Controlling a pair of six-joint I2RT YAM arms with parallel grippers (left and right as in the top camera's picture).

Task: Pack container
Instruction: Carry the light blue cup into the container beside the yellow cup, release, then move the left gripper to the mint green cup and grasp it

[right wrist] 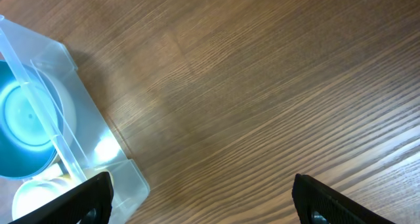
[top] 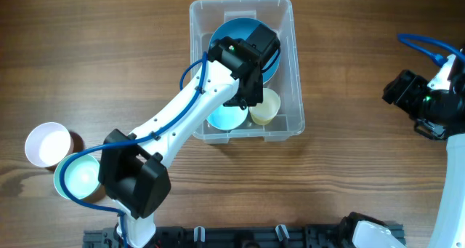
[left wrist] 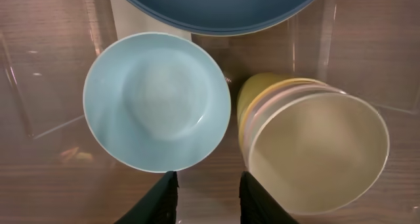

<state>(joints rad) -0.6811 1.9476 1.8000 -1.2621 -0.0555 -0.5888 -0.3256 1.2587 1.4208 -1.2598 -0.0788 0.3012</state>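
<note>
The clear container (top: pixel 240 2) stands at the table's top middle. It holds a dark blue bowl (top: pixel 272 66), a light blue bowl (top: pixel 225 117) and a stack of cream and yellow cups (top: pixel 265 106). My left gripper (top: pixel 243 95) is inside the container, above them. In the left wrist view its fingers (left wrist: pixel 207 198) are open and empty, between the light blue bowl (left wrist: pixel 157 99) and the tilted cup stack (left wrist: pixel 315 148). My right gripper (top: pixel 401 88) hovers at the right, away from the container. Its fingers (right wrist: pixel 203 198) are wide open and empty.
A white cup (top: pixel 48 144) and a pale green bowl (top: pixel 76 177) sit at the table's left, beside the left arm's base. The container's corner (right wrist: pixel 98 152) shows at the left of the right wrist view, with the dark blue bowl (right wrist: pixel 26 119) inside.
</note>
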